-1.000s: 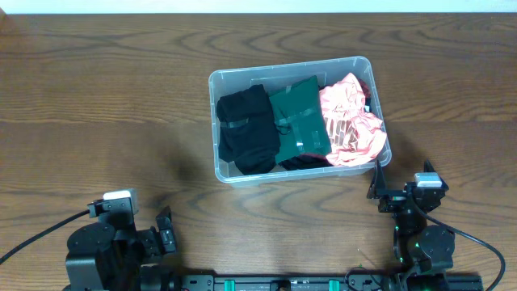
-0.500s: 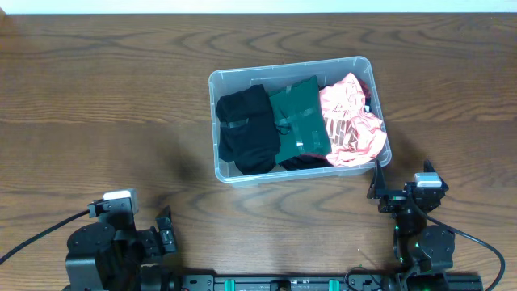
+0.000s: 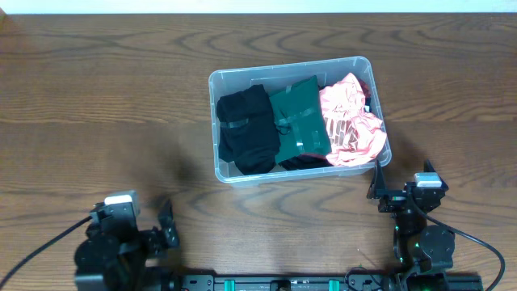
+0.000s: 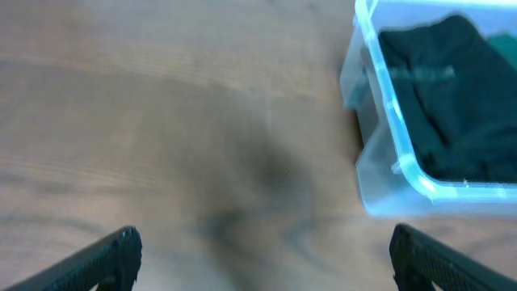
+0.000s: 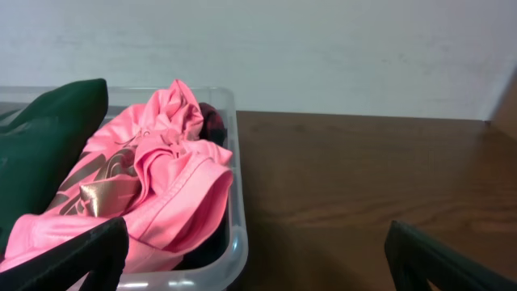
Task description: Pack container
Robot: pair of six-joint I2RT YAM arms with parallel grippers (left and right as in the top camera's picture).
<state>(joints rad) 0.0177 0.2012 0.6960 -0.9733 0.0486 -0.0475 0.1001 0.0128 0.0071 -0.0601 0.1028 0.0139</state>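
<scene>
**Item 1: left arm** (image 3: 121,246). Raised well above the near edge of the desk (image 3: 97,105), wrist pointing out over the wood. Left jaws open. In the wrist view one dark fingertip (image 4: 109,255) sits in the lower left corner and the other in the lower right, spread wide with only bare wood grain between them. Nothing gripped.

**Item 2: right arm** (image 3: 420,230). Folded low at the near edge, upright over its base. Right jaws open. One fingertip (image 5: 73,259) sits low on the left of the wrist view and its partner low on the right, far apart and holding nothing. From overhead, one finger points at the bin's near right corner and ends just beside it. Whether it touches cannot be told.

**Item 3: container** (image 3: 275,176). Clear plastic bin, upright on the desk.
- From the left jaws it is ahead and off to the right, well apart. Only its rim (image 4: 380,89) and one corner show there.
- From the right jaws it is close ahead and to the left, its clear wall (image 5: 238,210) low in that view.

**Item 4: contents, all inside the bin.**
- Black garment (image 3: 246,129), at the end nearest the left jaws.
- Green garment (image 3: 297,120), in the middle.
- Pink garment (image 3: 349,121), at the end nearest the right jaws. It is bunched and rises over the rim in the wrist view.

**Item 5: white wall** (image 5: 323,48). Beyond the desk, ahead of the right jaws.
</scene>
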